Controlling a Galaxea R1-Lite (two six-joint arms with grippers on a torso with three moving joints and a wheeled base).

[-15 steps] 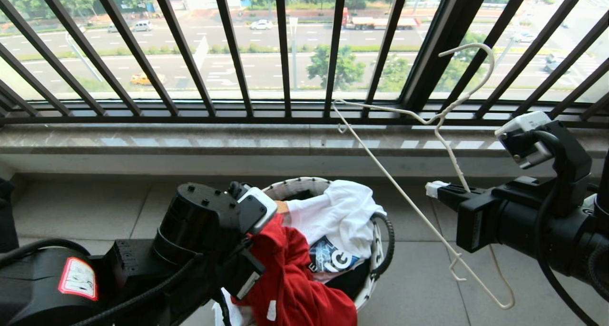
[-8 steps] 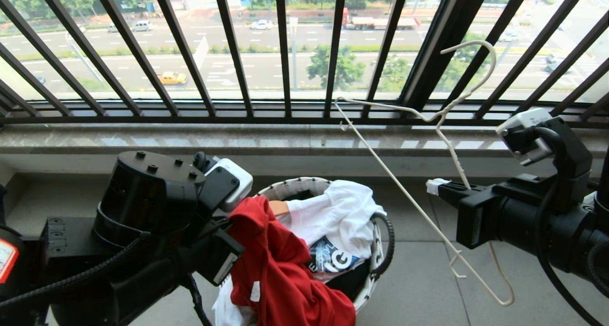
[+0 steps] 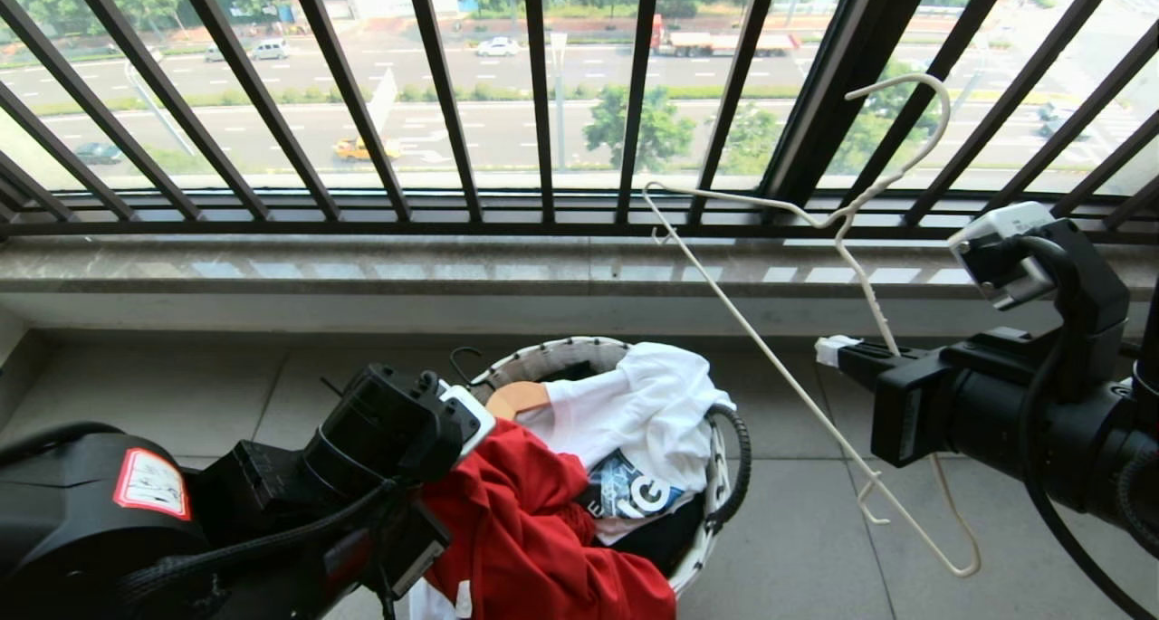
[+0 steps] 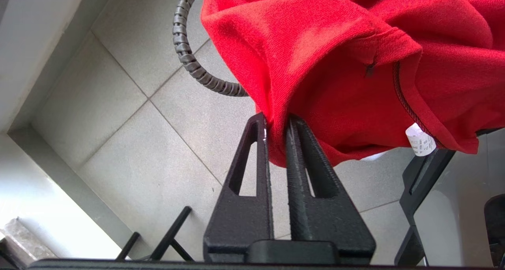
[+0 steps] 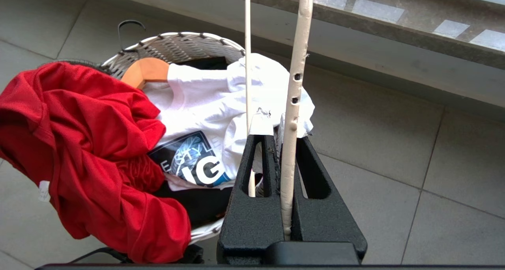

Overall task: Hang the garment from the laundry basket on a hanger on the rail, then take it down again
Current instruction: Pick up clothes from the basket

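The garment (image 3: pixel 534 529), a red T-shirt, hangs bunched over the near rim of the laundry basket (image 3: pixel 552 357). In the left wrist view my left gripper (image 4: pixel 276 122) is shut on a fold of the garment (image 4: pixel 355 57); in the head view its fingers are hidden behind the wrist. At the right, above the floor beside the basket, my right gripper (image 3: pixel 838 353) is shut on the hanger (image 3: pixel 860 285), a thin cream wire one held tilted with its hook up against the window bars. The right wrist view shows that gripper (image 5: pixel 282 138) clamping the hanger's wire (image 5: pixel 294 84), with the garment (image 5: pixel 86 151) beyond. The rail is out of view.
A white shirt with blue print (image 3: pixel 643 412) and a wooden hanger (image 3: pixel 516 398) lie in the basket over dark cloth. A black ribbed handle (image 3: pixel 738 457) curves by the basket's right side. Behind are the stone sill (image 3: pixel 362 271) and the black window railing (image 3: pixel 543 104). Tiled floor (image 3: pixel 797 548) lies around the basket.
My left wrist rose with the red garment, then came back down and turned; the cloth is still pinched. The right arm and hanger have hardly moved.
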